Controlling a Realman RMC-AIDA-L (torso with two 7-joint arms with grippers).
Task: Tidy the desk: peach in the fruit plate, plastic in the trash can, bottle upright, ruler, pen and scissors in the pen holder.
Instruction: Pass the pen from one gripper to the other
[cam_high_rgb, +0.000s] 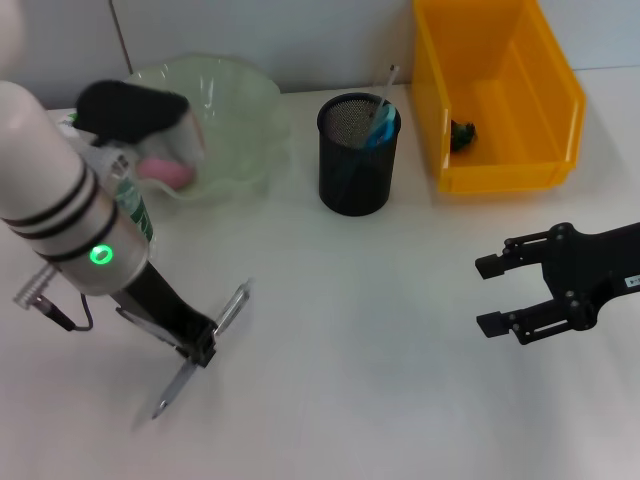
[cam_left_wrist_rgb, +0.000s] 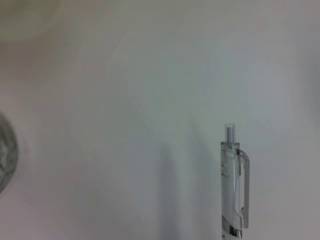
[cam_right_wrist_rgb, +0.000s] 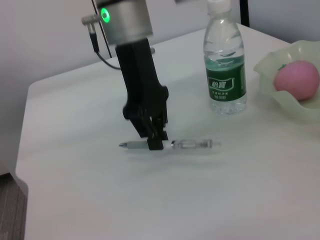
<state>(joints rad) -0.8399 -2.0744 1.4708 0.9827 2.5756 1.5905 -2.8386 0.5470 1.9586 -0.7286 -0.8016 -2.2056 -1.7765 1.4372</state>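
L gripper (cam_high_rgb: 203, 345) was clenched on pen (cam_high_rgb: 205, 345), which was held just off desk (cam_high_rgb: 350, 350). R gripper (cam_high_rgb: 492, 295) hung released, well apart.

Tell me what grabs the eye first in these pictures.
The left claw stands out, just above the white table and closed around a clear pen held there. Behind it are an upright water bottle and a pale green plate holding a pink peach. The right claw hovers open near a yellow bin, with a black mesh pen holder left of the bin.
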